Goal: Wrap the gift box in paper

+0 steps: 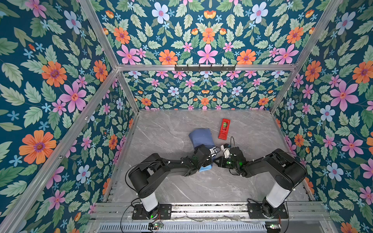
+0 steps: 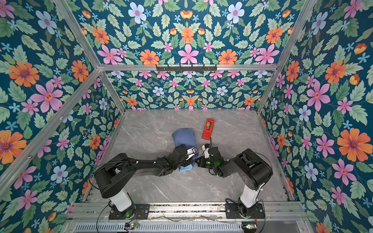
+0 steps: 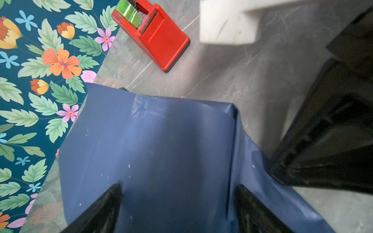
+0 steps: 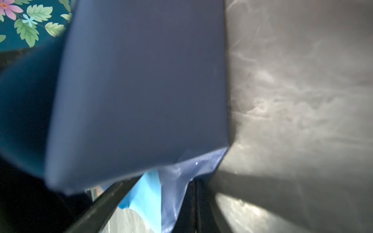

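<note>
Both arms work an end fold: left fingers [image 1: 213,151] spread wide over the paper [image 1: 200,137] (gift box hidden inside), right fingers [image 4: 196,201] pinching its flap. Next, probably: flatten it, then tape.

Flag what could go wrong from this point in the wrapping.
1. The right gripper seems shut on a thin flap of the paper; pulling could tear it.
2. The left gripper stands open over the paper; lifting it may let folds spring open, and the tape dispenser lies ungripped nearby.
</note>
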